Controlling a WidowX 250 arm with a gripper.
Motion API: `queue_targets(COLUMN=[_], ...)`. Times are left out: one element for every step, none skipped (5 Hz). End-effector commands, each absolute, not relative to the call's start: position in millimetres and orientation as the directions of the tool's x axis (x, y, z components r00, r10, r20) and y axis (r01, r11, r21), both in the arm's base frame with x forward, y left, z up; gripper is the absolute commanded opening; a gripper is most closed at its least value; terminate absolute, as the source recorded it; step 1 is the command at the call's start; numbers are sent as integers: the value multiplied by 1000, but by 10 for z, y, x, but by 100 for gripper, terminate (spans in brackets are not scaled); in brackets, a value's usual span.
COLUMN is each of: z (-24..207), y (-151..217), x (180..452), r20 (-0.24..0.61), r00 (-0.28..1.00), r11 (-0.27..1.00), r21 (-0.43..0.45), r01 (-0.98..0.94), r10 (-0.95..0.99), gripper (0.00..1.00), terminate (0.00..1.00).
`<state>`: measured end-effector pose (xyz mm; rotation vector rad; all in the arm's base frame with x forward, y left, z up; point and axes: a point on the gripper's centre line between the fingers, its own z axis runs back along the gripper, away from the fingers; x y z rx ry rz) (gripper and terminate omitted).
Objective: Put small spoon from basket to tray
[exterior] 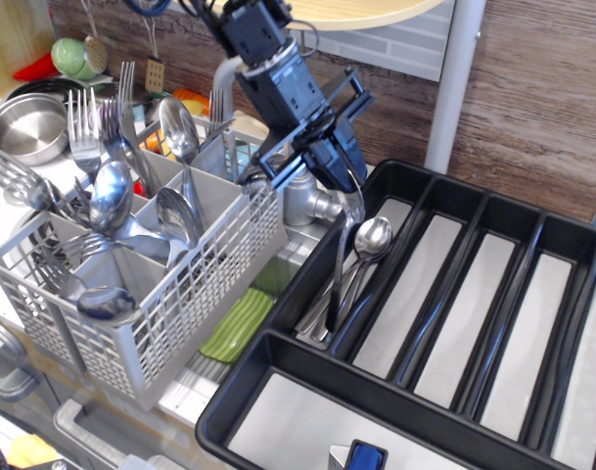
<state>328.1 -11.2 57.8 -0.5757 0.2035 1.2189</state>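
Note:
My gripper (pixel 344 184) is shut on the bowl end of a small spoon (pixel 341 264). The spoon hangs steeply with its thin handle reaching down into the leftmost long compartment of the black tray (pixel 444 211). Its lower tip is at or just above the other small spoons (pixel 366 245) lying there; I cannot tell if it touches. The grey lattice basket (pixel 195 294) stands to the left, full of larger spoons and forks, apart from the gripper.
A grey faucet (pixel 293 196) rises between basket and tray, right behind my arm. A steel bowl (pixel 25 125) sits at the far left. A green ribbed sponge (pixel 239 325) lies below the basket. A blue object (pixel 365 457) sits in the tray's front compartment.

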Motion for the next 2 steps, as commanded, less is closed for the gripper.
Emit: queue_targets(z=[523, 523], y=[-46, -46], x=[3389, 3389], r20=[-435, -435], r00=[342, 342], r11=[233, 233], r21=[-285, -285], r01=[-930, -930], r10=[833, 833], gripper=[0, 100], terminate=[0, 100])
